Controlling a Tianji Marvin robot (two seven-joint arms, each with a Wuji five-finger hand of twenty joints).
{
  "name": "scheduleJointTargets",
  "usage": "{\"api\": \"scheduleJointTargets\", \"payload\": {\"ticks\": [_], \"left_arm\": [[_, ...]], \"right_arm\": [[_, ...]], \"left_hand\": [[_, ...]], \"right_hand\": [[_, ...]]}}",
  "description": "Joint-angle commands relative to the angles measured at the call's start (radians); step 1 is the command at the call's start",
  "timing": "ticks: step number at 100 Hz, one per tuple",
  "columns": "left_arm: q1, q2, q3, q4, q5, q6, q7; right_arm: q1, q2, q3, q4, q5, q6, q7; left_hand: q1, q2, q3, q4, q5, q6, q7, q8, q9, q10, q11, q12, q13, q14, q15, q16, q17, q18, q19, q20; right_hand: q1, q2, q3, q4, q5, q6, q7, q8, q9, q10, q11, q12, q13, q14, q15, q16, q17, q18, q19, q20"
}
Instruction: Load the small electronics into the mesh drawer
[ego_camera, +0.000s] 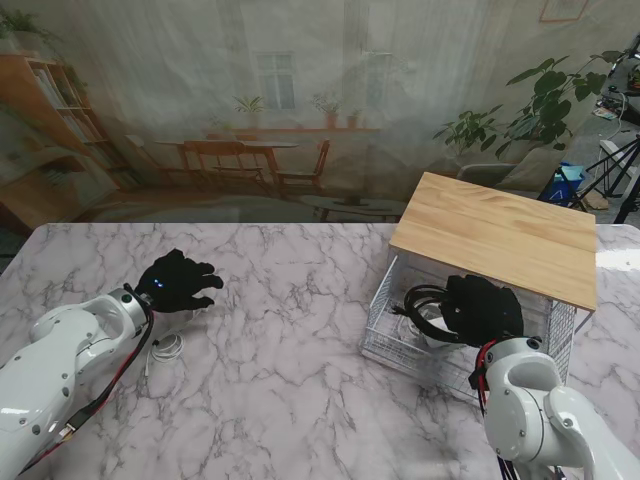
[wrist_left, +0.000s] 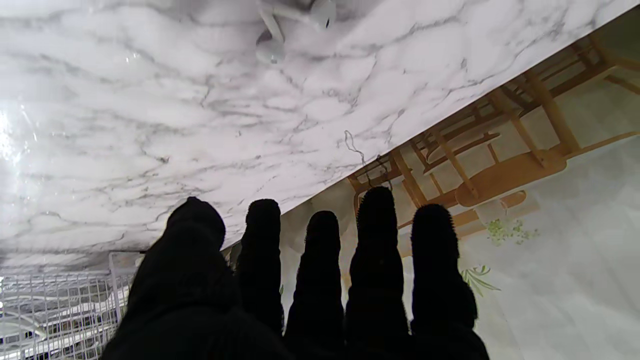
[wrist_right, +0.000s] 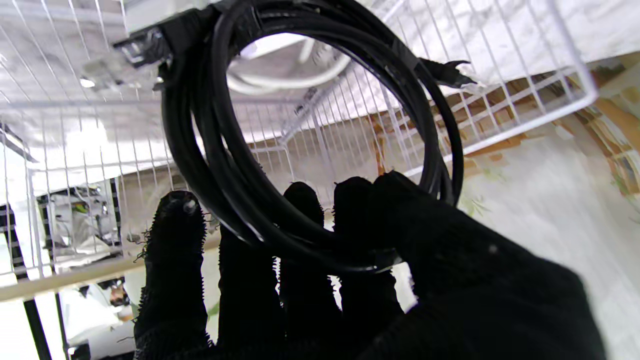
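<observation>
Fingers (wrist_right: 172, 240) of the right hand (ego_camera: 484, 310) are pinching a coiled black cable (wrist_right: 310, 125) over the mesh drawer (ego_camera: 385, 335) by the worktop's right edge. Left hand (ego_camera: 178, 280), fingers spread, holds nothing, white earbuds (ego_camera: 165, 350) beside it. My worry: the coil snags the wire rim and springs out.

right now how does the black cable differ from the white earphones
The black cable is a thick coil held by the right hand over the mesh drawer; the white earphones are thin and lie loose on the table, near the open left hand. Both are corded electronics.
</observation>
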Motion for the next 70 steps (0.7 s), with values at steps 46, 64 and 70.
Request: {"api": "scheduleJointTargets", "payload": {"ticks": [46, 64, 70], "left_arm": [[0.011, 0.009, 0.017, 0.037, 0.004, 0.033, -0.085], [0.008, 0.009, 0.022, 0.036, 0.002, 0.035, -0.103], [0.012, 0.009, 0.019, 0.030, 0.002, 0.035, -0.111]], "right_arm": [[0.147, 0.012, -0.088, 0.180, -0.024, 0.113, 0.048], [0.167, 0.011, -0.085, 0.208, -0.021, 0.129, 0.040], [0.173, 0.012, -0.083, 0.217, -0.015, 0.131, 0.042]], "left_hand": [[-0.026, 0.046, -0.014, -0.004, -0.061, 0.039, -0.073, -0.072, -0.115, 0.046, -0.044, -0.010, -0.066, 0.030, -0.016, 0.004, -0.039, 0.032, -0.027, 0.011], [-0.028, 0.047, -0.013, -0.004, -0.058, 0.040, -0.076, -0.077, -0.113, 0.042, -0.045, -0.013, -0.066, 0.029, -0.018, 0.002, -0.042, 0.040, -0.032, 0.012], [-0.028, 0.045, -0.013, -0.003, -0.058, 0.041, -0.076, -0.078, -0.112, 0.041, -0.045, -0.013, -0.067, 0.030, -0.019, 0.001, -0.043, 0.039, -0.032, 0.013]], "right_hand": [[0.065, 0.117, -0.152, 0.016, -0.038, -0.083, -0.155, -0.173, -0.030, -0.004, -0.052, -0.035, -0.012, -0.004, 0.035, -0.002, -0.023, -0.027, 0.030, 0.022], [0.045, 0.142, -0.211, 0.016, -0.043, -0.109, -0.196, -0.201, -0.015, -0.018, -0.067, -0.058, 0.016, -0.010, 0.054, 0.006, 0.005, -0.037, 0.075, 0.054], [0.000, 0.140, -0.225, 0.029, -0.064, -0.088, -0.248, -0.249, -0.042, -0.015, -0.112, -0.098, -0.010, -0.012, 0.020, -0.008, -0.016, -0.036, 0.053, 0.049]]}}
